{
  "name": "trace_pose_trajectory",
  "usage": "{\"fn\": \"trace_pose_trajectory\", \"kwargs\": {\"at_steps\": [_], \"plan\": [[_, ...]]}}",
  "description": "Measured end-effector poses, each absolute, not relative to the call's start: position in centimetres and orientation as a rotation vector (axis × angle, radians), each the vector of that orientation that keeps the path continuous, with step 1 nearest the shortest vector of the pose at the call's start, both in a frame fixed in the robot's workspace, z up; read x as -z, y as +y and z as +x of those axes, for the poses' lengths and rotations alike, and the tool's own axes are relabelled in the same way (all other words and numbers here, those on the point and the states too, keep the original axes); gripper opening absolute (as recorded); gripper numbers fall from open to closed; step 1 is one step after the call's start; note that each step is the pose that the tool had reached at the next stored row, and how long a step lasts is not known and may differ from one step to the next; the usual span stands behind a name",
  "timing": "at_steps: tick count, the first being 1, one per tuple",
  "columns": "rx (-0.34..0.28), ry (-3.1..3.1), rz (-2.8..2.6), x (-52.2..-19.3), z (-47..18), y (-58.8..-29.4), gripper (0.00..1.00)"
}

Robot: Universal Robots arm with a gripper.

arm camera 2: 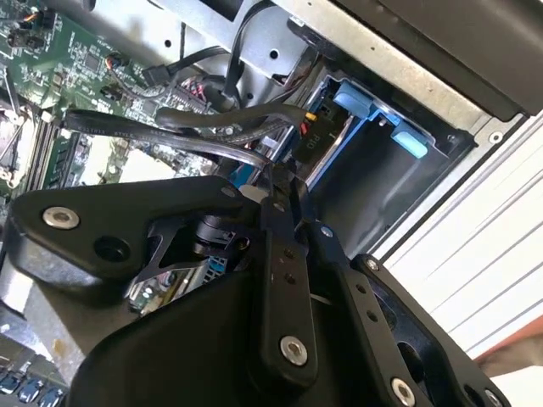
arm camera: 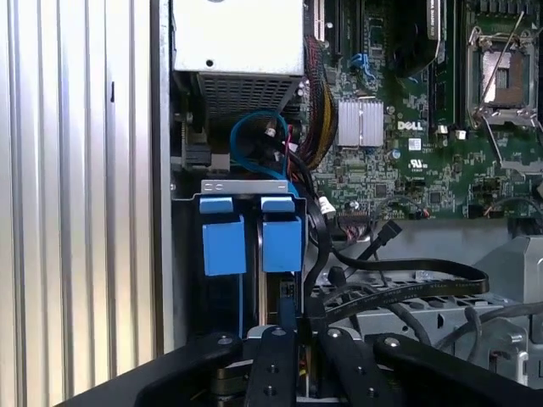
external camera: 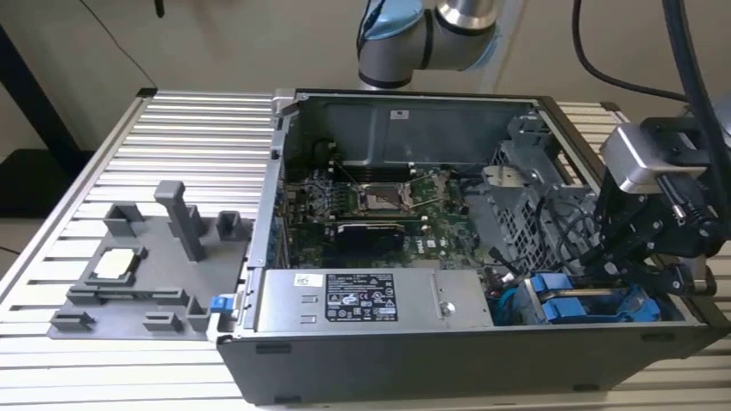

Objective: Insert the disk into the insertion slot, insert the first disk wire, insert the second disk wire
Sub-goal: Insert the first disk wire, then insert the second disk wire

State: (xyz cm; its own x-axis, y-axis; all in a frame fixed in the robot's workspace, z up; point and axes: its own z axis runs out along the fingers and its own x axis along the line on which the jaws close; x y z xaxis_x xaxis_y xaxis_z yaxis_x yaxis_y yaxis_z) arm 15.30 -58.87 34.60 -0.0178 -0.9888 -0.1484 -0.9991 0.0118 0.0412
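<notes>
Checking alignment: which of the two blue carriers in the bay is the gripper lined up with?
The carrier beside the black cables, with the gripper right at its end; the other carrier sits against the case wall.

Soft overhead room light brightens the ribbed silver aluminium table (external camera: 171, 111) in the exterior view, while the open dark-grey computer case (external camera: 457, 364) is dim inside. Pale glare washes out the green circuit board (arm camera 2: 102, 161) in the second wrist view. In the first wrist view, the blue-railed grey sheet-metal insertion slot (arm camera: 246, 184) lies in shadow.
</notes>
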Motion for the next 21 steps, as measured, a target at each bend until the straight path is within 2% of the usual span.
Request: {"fn": "trace_pose_trajectory", "kwargs": {"at_steps": [21], "plan": [[-0.207, 2.205, -2.112, -33.54, 15.38, -58.95, 0.16]]}}
